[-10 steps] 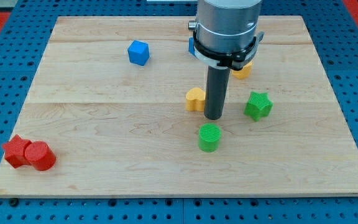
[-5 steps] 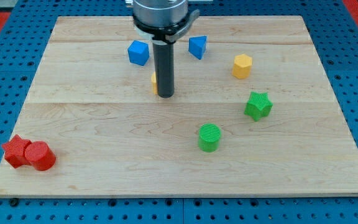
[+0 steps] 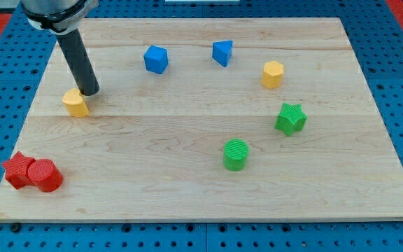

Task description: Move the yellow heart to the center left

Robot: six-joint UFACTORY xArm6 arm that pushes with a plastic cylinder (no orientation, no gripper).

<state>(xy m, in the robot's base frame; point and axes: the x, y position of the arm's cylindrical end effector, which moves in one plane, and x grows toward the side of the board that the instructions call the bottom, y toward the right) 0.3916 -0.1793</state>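
Note:
The yellow heart (image 3: 75, 103) lies on the wooden board (image 3: 201, 189) at the view's left, about mid-height. My tip (image 3: 90, 92) rests just to the upper right of the heart, touching or nearly touching it. The dark rod leans up toward the view's top left corner.
A blue cube (image 3: 156, 59) and a blue triangle (image 3: 222, 52) sit near the top. A yellow hexagon (image 3: 273, 73) is at the upper right. A green star (image 3: 290, 118) and a green cylinder (image 3: 236, 155) sit right of centre. A red star (image 3: 18, 169) and a red cylinder (image 3: 45, 176) are at the bottom left.
My tip has swept from the board's centre to the left, and the yellow heart has moved with it to the left side. The other blocks have not moved.

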